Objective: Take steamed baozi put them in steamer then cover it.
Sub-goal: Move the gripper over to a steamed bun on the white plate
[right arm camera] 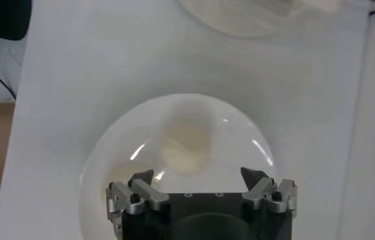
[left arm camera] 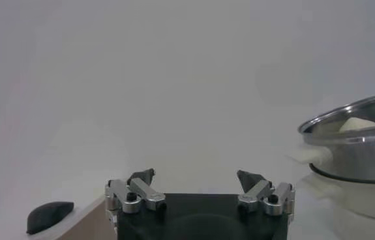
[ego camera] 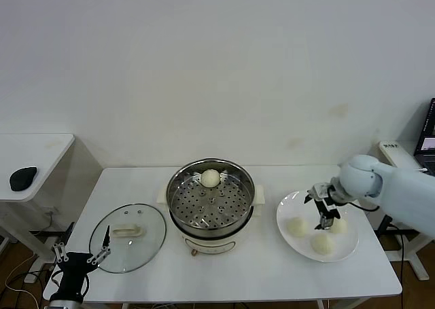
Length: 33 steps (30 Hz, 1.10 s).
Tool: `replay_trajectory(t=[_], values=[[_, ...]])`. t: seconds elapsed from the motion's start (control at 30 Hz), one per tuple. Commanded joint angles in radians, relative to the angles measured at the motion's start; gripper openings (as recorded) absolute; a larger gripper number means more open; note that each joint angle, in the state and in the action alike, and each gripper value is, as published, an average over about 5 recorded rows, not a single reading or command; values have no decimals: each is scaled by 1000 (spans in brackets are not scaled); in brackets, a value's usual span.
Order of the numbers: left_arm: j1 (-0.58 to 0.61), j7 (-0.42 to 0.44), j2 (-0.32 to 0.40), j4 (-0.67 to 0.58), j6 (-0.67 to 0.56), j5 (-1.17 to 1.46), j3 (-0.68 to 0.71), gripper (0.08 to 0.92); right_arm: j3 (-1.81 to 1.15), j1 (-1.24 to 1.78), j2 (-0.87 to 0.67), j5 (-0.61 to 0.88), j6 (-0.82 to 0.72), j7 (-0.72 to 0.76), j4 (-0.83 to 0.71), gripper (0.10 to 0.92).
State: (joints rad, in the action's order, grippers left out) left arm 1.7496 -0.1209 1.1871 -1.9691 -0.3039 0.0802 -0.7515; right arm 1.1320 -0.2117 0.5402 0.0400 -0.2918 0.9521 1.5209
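The steamer [ego camera: 211, 204] stands open at the table's centre with one steamed baozi [ego camera: 211, 178] on its perforated tray. Three more baozi [ego camera: 296, 226] [ego camera: 322, 242] [ego camera: 338, 225] lie on a white plate [ego camera: 289, 207] to the right. My right gripper [ego camera: 325, 210] hangs open over the plate, above and between the buns. In the right wrist view its open gripper [right arm camera: 199, 175] is above a blurred baozi [right arm camera: 186, 149] on the plate [right arm camera: 122, 143]. The cover [ego camera: 128, 235] lies flat left of the steamer. My left gripper [ego camera: 85, 255] stays open and empty by the cover's near edge. The left wrist view shows its open gripper [left arm camera: 197, 176] and the steamer [left arm camera: 360, 140].
A higher white side table [ego camera: 41, 153] at the far left carries a black mouse [ego camera: 22, 178]. A dark screen [ego camera: 428, 136] stands at the far right edge. The wall runs close behind the white table [ego camera: 238, 275].
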Motion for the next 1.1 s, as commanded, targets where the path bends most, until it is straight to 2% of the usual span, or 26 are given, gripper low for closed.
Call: replay_trajectory(t=[0.03,0.5,0.73,0.87,1.1], values=[[0,0,-1,4,-3,1,-1,823,-88,148,31,-47,7,-21,-63,823],[1,1,0,5,-6,1,-8,823,-186,257,113,-91,17,-58,-148,822],[0,0,4,8,-9,1,-7,823,-204,275,123,-96,8,-59,-159,797],[-2,0,5,11,-11,0,-7,823,-204,270,121,-92,1,-56,-159,751],[-3,-1,8,12,-13,0,-5,823,-202,252,118,-76,-2,-54,-156,611]])
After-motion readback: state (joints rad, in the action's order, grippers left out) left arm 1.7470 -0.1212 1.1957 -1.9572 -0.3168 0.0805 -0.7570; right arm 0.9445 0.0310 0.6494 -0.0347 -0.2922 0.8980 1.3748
